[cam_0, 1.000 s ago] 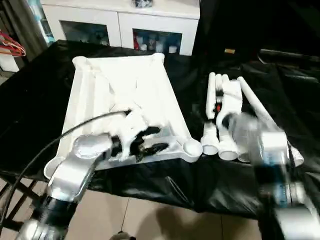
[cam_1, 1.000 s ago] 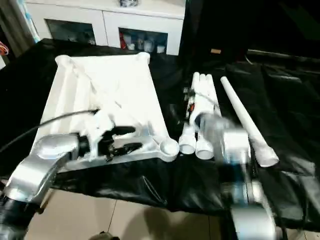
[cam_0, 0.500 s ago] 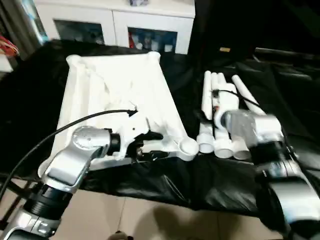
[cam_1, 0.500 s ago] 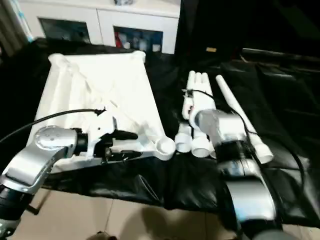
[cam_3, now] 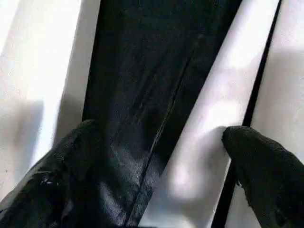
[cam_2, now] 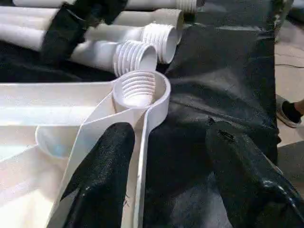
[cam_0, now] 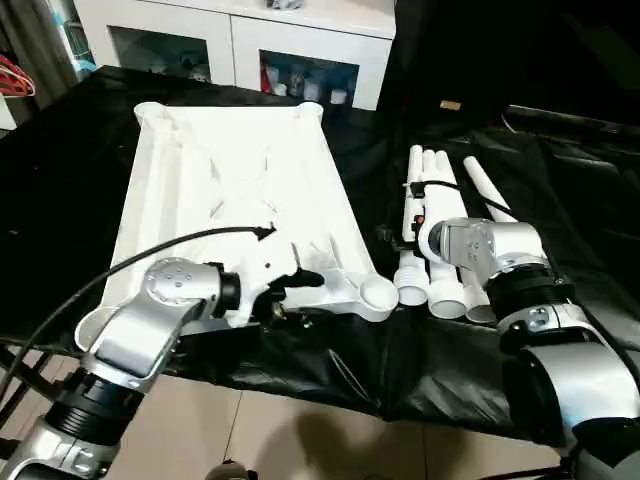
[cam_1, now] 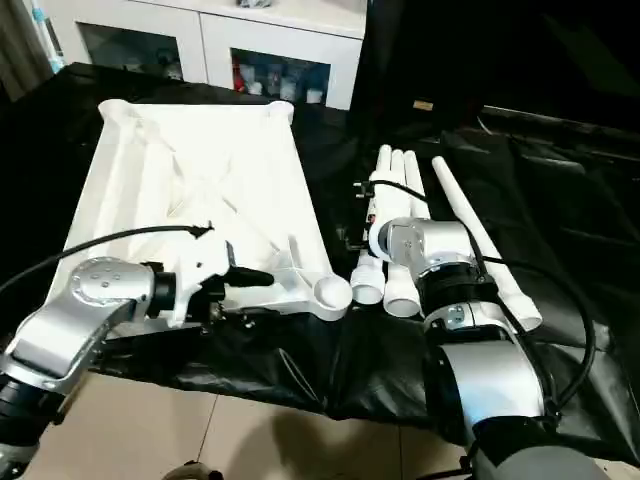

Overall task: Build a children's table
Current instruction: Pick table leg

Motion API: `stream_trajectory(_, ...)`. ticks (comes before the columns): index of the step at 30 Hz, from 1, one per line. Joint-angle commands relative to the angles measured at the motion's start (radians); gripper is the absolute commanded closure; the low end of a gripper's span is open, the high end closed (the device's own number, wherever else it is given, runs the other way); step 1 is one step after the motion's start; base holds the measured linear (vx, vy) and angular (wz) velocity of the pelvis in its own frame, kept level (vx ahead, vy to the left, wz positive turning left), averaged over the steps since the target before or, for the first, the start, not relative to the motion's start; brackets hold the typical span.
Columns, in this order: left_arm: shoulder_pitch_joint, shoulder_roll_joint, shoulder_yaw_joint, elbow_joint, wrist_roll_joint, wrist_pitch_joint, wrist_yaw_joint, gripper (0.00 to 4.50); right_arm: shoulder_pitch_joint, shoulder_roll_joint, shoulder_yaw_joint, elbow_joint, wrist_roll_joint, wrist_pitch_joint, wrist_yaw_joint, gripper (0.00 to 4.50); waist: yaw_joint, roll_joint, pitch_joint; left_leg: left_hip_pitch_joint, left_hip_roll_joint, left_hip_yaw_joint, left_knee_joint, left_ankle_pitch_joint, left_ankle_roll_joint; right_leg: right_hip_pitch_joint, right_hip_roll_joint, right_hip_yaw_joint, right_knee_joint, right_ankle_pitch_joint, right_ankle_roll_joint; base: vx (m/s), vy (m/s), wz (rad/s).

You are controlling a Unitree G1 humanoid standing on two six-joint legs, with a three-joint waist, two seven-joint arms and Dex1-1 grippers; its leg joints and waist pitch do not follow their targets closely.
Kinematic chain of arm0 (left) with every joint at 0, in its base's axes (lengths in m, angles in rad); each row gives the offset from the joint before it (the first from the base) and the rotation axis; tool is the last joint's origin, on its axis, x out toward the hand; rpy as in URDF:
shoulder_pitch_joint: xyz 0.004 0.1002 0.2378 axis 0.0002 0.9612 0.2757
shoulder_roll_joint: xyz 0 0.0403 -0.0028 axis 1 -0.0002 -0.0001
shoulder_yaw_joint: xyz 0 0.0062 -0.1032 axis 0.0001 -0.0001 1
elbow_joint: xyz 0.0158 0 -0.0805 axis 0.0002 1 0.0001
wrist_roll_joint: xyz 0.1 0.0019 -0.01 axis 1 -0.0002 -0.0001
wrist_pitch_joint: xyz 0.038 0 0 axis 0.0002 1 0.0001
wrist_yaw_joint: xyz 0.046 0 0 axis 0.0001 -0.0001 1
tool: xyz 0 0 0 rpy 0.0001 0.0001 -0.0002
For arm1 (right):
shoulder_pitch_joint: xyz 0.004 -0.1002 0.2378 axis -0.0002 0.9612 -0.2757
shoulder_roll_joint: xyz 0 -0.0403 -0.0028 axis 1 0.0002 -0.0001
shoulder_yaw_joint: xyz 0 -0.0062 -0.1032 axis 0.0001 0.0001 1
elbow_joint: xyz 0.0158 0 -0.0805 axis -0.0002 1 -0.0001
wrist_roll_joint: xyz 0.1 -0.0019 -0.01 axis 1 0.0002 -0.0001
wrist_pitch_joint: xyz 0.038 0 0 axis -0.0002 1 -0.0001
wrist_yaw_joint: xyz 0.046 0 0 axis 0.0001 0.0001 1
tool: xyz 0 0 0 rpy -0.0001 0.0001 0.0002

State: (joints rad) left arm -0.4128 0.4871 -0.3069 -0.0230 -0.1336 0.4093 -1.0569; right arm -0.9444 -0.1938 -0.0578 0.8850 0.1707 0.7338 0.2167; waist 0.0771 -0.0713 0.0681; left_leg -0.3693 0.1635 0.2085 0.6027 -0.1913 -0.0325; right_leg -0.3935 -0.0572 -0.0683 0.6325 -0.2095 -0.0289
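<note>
A lived-in home room is suggested by a white cabinet with glass-fronted doors, behind which small household items are kept, by beige floor tiles, by a curtain and red clothes hangers at one side, and by a work table draped in black sheeting.

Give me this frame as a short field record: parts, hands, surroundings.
tabletop: upside down on black cloth, ribs up
near socket: threaded, empty
legs: four, lying right of tabletop, none fitted
left hand: open, straddling tabletop's near edge by that socket
right hand: open, low over the legs, holding none
cabinet: behind table, glass-fronted doors
</note>
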Motion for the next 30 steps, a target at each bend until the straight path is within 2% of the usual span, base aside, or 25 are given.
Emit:
stream_trajectory(1, -0.028, -0.003, -0.012, 0.001, 0.008, -0.010, -0.006, 1.76, -0.019, -0.018, -0.003, 0.016, -0.014, -0.010, -0.003, 0.00, 0.000, 0.020, -0.074, 0.022, 0.074, -0.035, -0.067, -0.073, -0.049, 0.048, -0.101, 0.068, -0.057, -0.031, -0.212, 0.000, 0.000, 0.00)
stream_trajectory(2, -0.038, -0.003, -0.017, 0.008, 0.005, -0.015, -0.019, 1.76, -0.024, -0.026, -0.014, 0.012, -0.011, -0.011, -0.003, 0.00, -0.002, 0.031, -0.075, 0.024, 0.073, -0.035, -0.068, -0.073, -0.053, 0.048, -0.097, 0.067, -0.057, -0.002, -0.216, 0.000, 0.000, 0.00)
stream_trajectory(4, -0.041, -0.004, -0.019, 0.010, 0.003, -0.017, -0.024, 1.76, -0.025, -0.029, -0.016, 0.012, -0.010, -0.011, -0.001, 0.00, -0.002, 0.025, -0.076, 0.023, 0.072, -0.035, -0.067, -0.070, -0.052, 0.051, -0.095, 0.067, -0.053, 0.024, -0.223, 0.000, 0.000, 0.00)
stream_trajectory(5, -0.045, -0.003, -0.023, 0.011, -0.002, -0.022, -0.036, 1.76, -0.026, -0.035, -0.021, 0.014, -0.010, -0.009, -0.005, 0.00, 0.000, 0.029, -0.076, 0.020, 0.072, -0.036, -0.066, -0.068, -0.048, 0.053, -0.098, 0.068, -0.052, 0.029, -0.228, 0.000, 0.000, 0.00)
stream_trajectory(12, -0.056, -0.005, -0.034, 0.030, 0.006, -0.026, -0.034, 1.76, -0.018, -0.035, -0.005, 0.072, -0.023, 0.002, 0.027, 0.00, -0.001, 0.030, -0.077, 0.020, 0.073, -0.036, -0.065, -0.079, -0.048, 0.055, -0.099, 0.067, -0.052, 0.031, -0.247, 0.000, 0.000, 0.00)
stream_trajectory(16, -0.052, -0.009, -0.036, 0.023, 0.006, -0.018, -0.029, 1.76, -0.013, -0.028, 0.000, 0.116, -0.034, -0.016, 0.031, 0.00, -0.001, 0.026, -0.076, 0.020, 0.075, -0.035, -0.065, -0.089, -0.047, 0.054, -0.102, 0.067, -0.055, 0.006, -0.250, 0.000, 0.000, 0.00)
stream_trajectory(17, -0.051, -0.010, -0.035, 0.021, 0.007, -0.015, -0.028, 1.76, -0.014, -0.026, -0.004, 0.129, -0.034, -0.023, 0.031, 0.00, -0.001, 0.022, -0.076, 0.021, 0.075, -0.035, -0.065, -0.088, -0.046, 0.055, -0.102, 0.067, -0.056, -0.002, -0.249, 0.000, 0.000, 0.00)
stream_trajectory(19, -0.051, -0.012, -0.035, 0.020, 0.006, -0.013, -0.024, 1.72, -0.017, -0.026, -0.004, 0.149, -0.037, -0.035, 0.033, 0.16, 0.000, 0.026, -0.076, 0.022, 0.075, -0.036, -0.065, -0.085, -0.046, 0.053, -0.101, 0.067, -0.055, -0.005, -0.248, 0.000, 0.000, 0.00)
stream_trajectory(20, -0.051, -0.013, -0.034, 0.019, 0.006, -0.014, -0.020, 1.72, -0.021, -0.026, -0.005, 0.164, -0.040, -0.045, 0.034, 0.16, 0.002, 0.015, -0.076, 0.021, 0.076, -0.035, -0.064, -0.077, -0.040, 0.054, -0.102, 0.067, -0.054, -0.004, -0.248, 0.000, 0.000, 0.00)
stream_trajectory(21, -0.050, -0.013, -0.033, 0.017, 0.005, -0.014, -0.016, 1.72, -0.025, -0.027, -0.004, 0.178, -0.044, -0.052, 0.036, 0.16, 0.005, 0.018, -0.076, 0.020, 0.076, -0.034, -0.064, -0.074, -0.037, 0.053, -0.103, 0.067, -0.054, -0.008, -0.246, 0.000, 0.000, 0.00)
stream_trajectory(22, -0.048, -0.013, -0.032, 0.013, 0.005, -0.012, -0.012, 1.70, -0.029, -0.029, -0.003, 0.190, -0.048, -0.059, 0.038, 0.30, 0.005, 0.009, -0.076, 0.020, 0.075, -0.033, -0.064, -0.070, -0.034, 0.054, -0.102, 0.067, -0.055, -0.008, -0.244, 0.000, 0.000, 0.00)
stream_trajectory(23, -0.046, -0.012, -0.031, 0.010, 0.004, -0.010, -0.011, 1.70, -0.032, -0.030, -0.003, 0.196, -0.050, -0.063, 0.038, 0.44, 0.009, 0.014, -0.076, 0.020, 0.076, -0.034, -0.063, -0.062, -0.030, 0.054, -0.105, 0.067, -0.053, -0.008, -0.243, 0.000, 0.000, 0.00)
stream_trajectory(25, -0.039, -0.010, -0.029, 0.000, 0.005, -0.008, -0.006, 1.70, -0.039, -0.032, -0.002, 0.218, -0.055, -0.072, 0.039, 0.52, 0.008, 0.006, -0.076, 0.019, 0.076, -0.033, -0.063, -0.056, -0.025, 0.053, -0.103, 0.066, -0.052, -0.010, -0.241, 0.000, 0.000, 0.00)
stream_trajectory(26, -0.037, -0.009, -0.028, -0.003, 0.005, -0.007, -0.004, 1.70, -0.042, -0.033, -0.001, 0.225, -0.057, -0.076, 0.039, 0.64, 0.009, 0.010, -0.075, 0.019, 0.075, -0.033, -0.063, -0.057, -0.020, 0.052, -0.104, 0.066, -0.054, -0.024, -0.238, 0.000, 0.000, 0.00)
stream_trajectory(30, -0.034, -0.006, -0.023, -0.007, 0.005, -0.004, 0.003, 1.70, -0.054, -0.033, -0.008, 0.258, -0.058, -0.094, 0.034, 0.97, 0.009, 0.007, -0.076, 0.018, 0.075, -0.033, -0.062, -0.045, -0.013, 0.051, -0.103, 0.066, -0.052, -0.017, -0.235, 0.000, 0.000, 0.00)
